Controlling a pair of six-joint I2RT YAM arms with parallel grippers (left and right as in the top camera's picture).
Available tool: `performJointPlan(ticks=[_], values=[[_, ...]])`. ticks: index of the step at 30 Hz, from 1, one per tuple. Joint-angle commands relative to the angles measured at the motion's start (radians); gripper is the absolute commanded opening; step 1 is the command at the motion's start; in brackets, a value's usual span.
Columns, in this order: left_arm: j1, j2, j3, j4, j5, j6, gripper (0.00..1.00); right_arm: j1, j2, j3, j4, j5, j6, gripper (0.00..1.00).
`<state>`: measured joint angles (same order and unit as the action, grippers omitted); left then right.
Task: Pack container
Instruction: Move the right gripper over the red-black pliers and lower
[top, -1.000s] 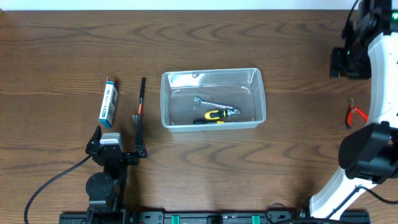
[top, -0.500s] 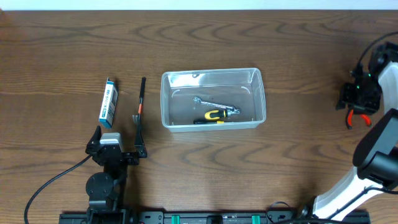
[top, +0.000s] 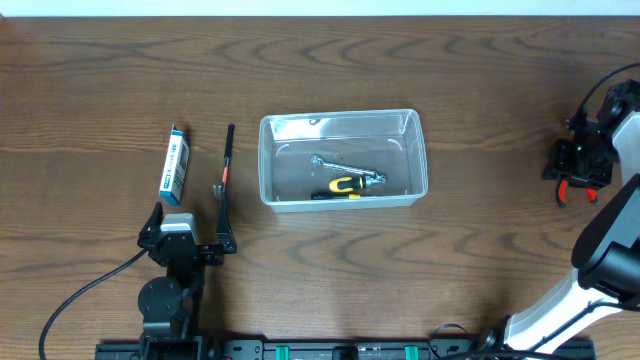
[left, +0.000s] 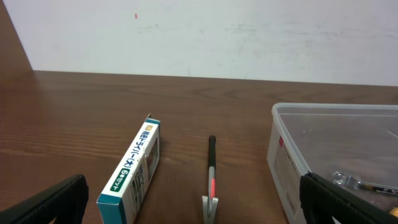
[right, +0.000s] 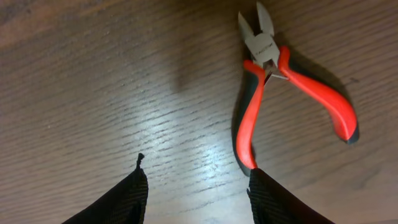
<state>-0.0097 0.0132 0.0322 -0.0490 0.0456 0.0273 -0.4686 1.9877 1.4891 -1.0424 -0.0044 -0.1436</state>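
The clear container (top: 340, 115) sits mid-table and holds a silver wrench (top: 345, 166) and a yellow-handled screwdriver (top: 345, 186). Red-handled pliers (top: 565, 190) lie at the far right, with my right gripper (top: 582, 165) just over them. In the right wrist view the pliers (right: 292, 81) lie ahead of the open right gripper (right: 199, 193); one handle tip ends beside the right fingertip (right: 280, 196) and nothing is between the jaws. My left gripper (top: 190, 235) stands wide open at the near left, facing a black tool with a red band (left: 212, 171).
A blue-and-white box (top: 175, 163) lies left of the black tool (top: 226, 165). In the left wrist view the box (left: 134, 168) is to the left and the container wall (left: 292, 162) to the right. A black cable (top: 90, 290) runs along the front left.
The right arm has swung from the far back right corner toward the front and come down over the pliers. The left arm has not moved.
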Motion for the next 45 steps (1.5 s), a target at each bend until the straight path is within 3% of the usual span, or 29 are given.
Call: performJointPlan(ticks=[1, 19, 45], values=[[-0.003, -0.003, -0.028, -0.018, -0.008, 0.010, 0.98, -0.010, -0.006, -0.006, 0.011, 0.016, -0.019, 0.53], [-0.003, -0.003, -0.028, -0.018, -0.008, 0.010, 0.98, -0.069, -0.005, -0.019, 0.082, 0.014, -0.008, 0.51], [-0.003, -0.003, -0.028, -0.018, -0.008, 0.010, 0.98, -0.069, -0.004, -0.169, 0.261, 0.015, 0.001, 0.52]])
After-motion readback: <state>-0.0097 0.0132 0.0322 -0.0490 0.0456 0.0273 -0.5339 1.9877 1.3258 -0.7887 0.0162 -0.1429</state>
